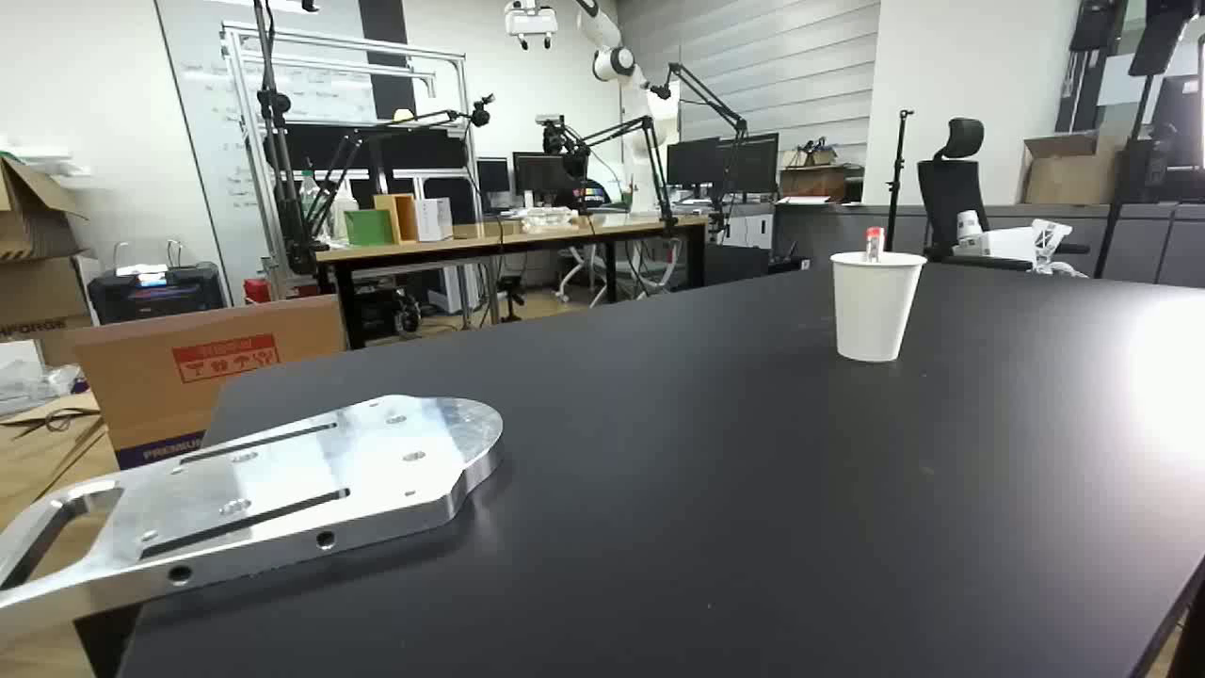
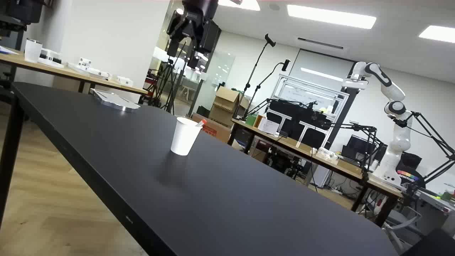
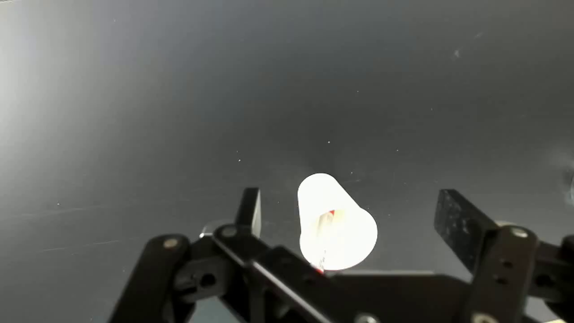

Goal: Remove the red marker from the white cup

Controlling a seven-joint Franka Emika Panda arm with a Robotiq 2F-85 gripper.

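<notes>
The white cup stands upright on the black table; it also shows in an exterior view. The red marker leans inside it, its red end above the rim, also seen in an exterior view. My gripper is open and empty, high above the table and the cup. In the wrist view, the gripper has its fingers wide apart. The cup shows between and below them. The marker's red end is partly hidden by the gripper's linkage.
A flat silver metal plate lies at one end of the black table, also in an exterior view. A cardboard box stands beside the table. A wooden desk with equipment is in the background.
</notes>
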